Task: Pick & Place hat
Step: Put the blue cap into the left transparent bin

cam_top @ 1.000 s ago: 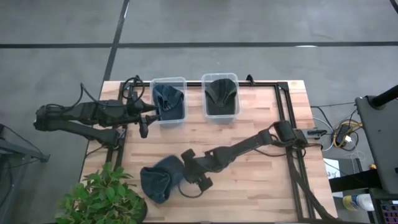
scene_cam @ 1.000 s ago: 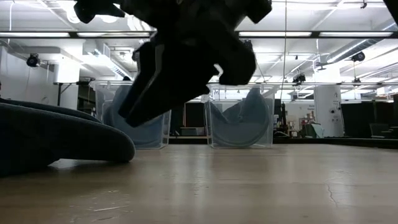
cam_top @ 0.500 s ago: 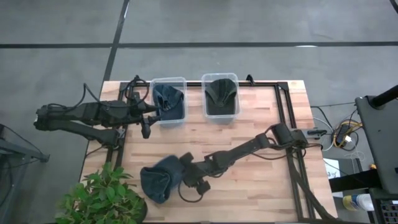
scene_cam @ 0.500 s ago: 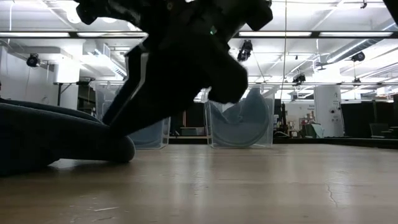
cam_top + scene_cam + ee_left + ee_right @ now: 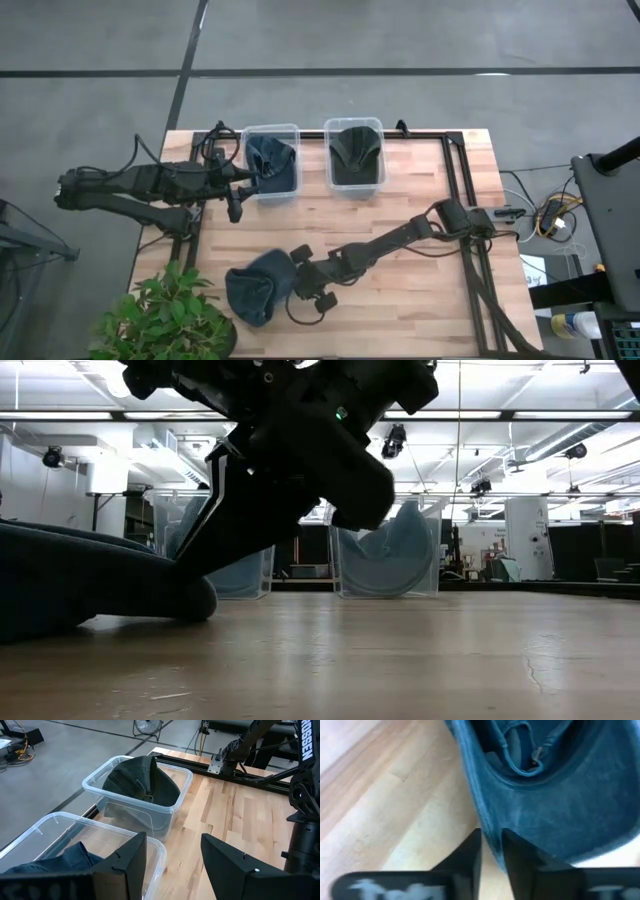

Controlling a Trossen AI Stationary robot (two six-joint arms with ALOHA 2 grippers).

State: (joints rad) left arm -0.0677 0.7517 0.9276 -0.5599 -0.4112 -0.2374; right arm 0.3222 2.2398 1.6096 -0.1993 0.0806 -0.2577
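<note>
Right gripper (image 5: 291, 292): your fingers pinch the blue hat (image 5: 254, 286), lower left.
Left gripper (image 5: 243, 183): open, upper left.
Writing: "ROSSEN" on an arm, left wrist view.

Right gripper (image 5: 291, 290) is lower and closer to the blue hat (image 5: 255, 287) than 1.0 s ago, now at the hat's edge. Fingers (image 5: 470, 851) pinch the brim between them. Right arm stretches about as far as before.

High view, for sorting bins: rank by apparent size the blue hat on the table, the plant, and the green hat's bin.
1. Plant, though cut off at the frame's edge.
2. Blue hat and the green hat's bin: too alike to rank.
</note>
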